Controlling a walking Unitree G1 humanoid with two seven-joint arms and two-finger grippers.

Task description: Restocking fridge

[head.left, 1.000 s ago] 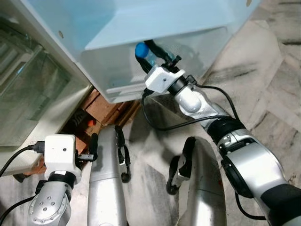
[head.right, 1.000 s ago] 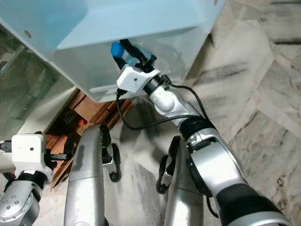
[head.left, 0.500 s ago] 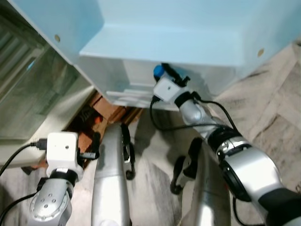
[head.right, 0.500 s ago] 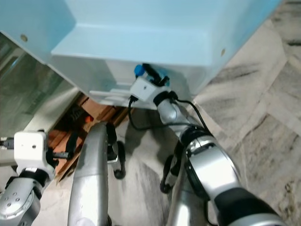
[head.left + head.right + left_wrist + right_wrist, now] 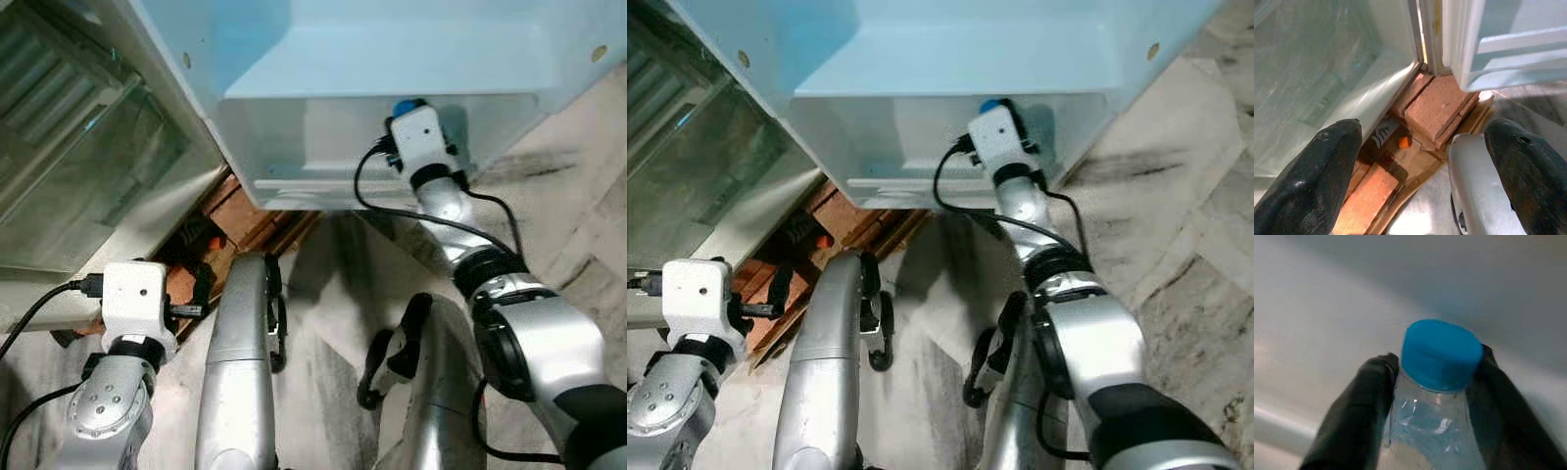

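A clear water bottle (image 5: 1430, 416) with a blue cap (image 5: 1440, 352) sits between the two black fingers (image 5: 1352, 421) of my right gripper (image 5: 1432, 396), which is shut on its neck. In the eye views my right arm reaches forward to the lower door shelf (image 5: 323, 147) of the open fridge door, and the blue cap (image 5: 405, 107) peeks out above the white wrist camera (image 5: 421, 137). My left gripper (image 5: 1425, 161) hangs low at my left side with its fingers (image 5: 1312, 176) wide apart, empty, over bricks (image 5: 1437, 105) under the fridge.
The pale blue fridge door (image 5: 392, 59) spans the top of the eye views. The fridge body with glass shelves (image 5: 78, 166) stands at the left. Red bricks and cardboard (image 5: 230, 220) prop up the fridge base. Marble floor (image 5: 578, 215) lies to the right. My silver legs (image 5: 240, 392) show below.
The view has swung, shifting the door. My right gripper with the bottle has pushed further in against the lower door shelf, leaving just the cap visible. The left arm stayed put.
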